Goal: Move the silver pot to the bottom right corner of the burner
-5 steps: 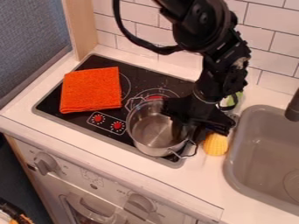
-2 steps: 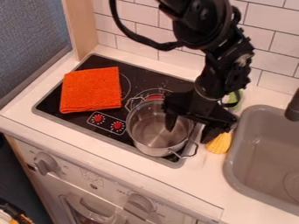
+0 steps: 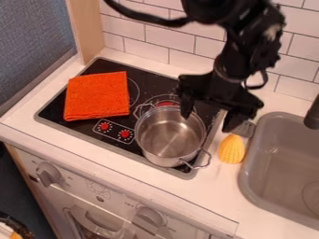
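Observation:
My gripper (image 3: 209, 119) hangs open above the back right part of the stove, one finger over the pot's rear rim and the other off to the right, over the counter. Below it the silver pot (image 3: 163, 140) stands upright at the front right of the black burner top (image 3: 90, 133), with one wire handle toward the front right and the other toward the back left. Nothing is held between the fingers.
An orange cloth (image 3: 96, 95) lies folded on the stove's left side. A yellow corn-like toy (image 3: 231, 149) is on the counter between stove and grey sink (image 3: 283, 163). A tiled wall (image 3: 168, 37) runs along the back.
The gripper has risen up and away from the pot, its fingers moving clear of the pot's inside and side. The pot stays in the same place.

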`<control>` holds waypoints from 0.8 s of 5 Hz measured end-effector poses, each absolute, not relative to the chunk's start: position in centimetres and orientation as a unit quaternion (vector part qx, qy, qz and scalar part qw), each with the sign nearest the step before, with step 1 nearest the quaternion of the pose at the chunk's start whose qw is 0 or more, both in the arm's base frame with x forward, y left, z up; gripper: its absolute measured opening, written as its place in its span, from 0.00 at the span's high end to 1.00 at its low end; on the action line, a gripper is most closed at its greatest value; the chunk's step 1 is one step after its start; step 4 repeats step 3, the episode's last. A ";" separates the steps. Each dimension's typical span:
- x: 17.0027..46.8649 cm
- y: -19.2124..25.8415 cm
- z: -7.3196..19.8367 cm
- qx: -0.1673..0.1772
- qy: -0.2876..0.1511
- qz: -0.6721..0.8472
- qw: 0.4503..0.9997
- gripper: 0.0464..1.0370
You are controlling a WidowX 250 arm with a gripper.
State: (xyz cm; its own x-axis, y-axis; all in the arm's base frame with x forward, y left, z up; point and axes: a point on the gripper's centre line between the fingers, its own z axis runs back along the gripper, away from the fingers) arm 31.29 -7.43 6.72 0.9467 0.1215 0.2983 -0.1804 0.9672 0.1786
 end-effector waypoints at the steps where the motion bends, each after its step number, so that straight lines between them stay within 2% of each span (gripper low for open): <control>1: 31.3 -7.2 8.6 0.107 -0.161 0.080 0.978 0.04; 4: 31.3 -7.2 8.8 0.106 -0.163 0.079 0.978 0.04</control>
